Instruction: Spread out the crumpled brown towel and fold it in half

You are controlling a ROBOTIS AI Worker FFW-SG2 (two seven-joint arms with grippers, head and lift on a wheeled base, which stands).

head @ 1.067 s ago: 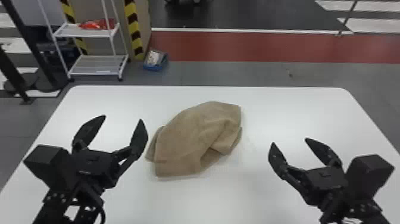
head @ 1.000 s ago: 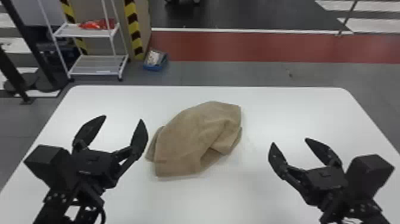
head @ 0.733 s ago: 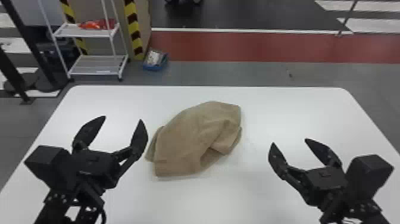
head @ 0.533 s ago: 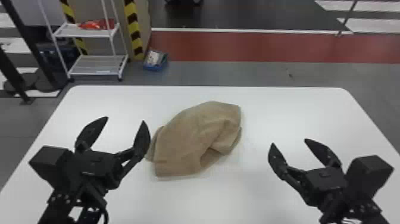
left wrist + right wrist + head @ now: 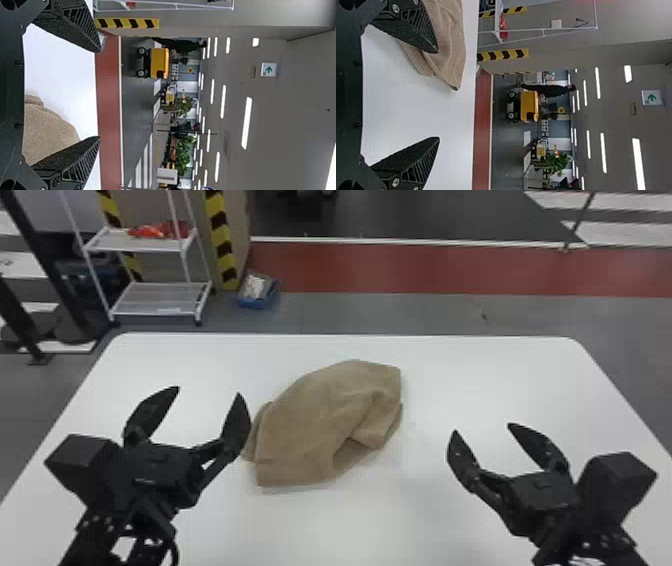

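Brown towel [image 5: 310, 420]: soft, matte cloth in a rumpled mound, creased, left of centre on the smooth white table [image 5: 500, 375], toward its far edge. Left gripper [image 5: 207, 391] and right gripper [image 5: 483, 429]: both wide, fingers tapered. Blue bin [image 5: 254, 304], on the floor beyond the far edge, contains whitish material [image 5: 254, 286].

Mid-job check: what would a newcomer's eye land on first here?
The crumpled brown towel, lying near the middle of the white table, would probably draw the eye first. Next come the black left end effector and right end effector, both open, on either side of it.
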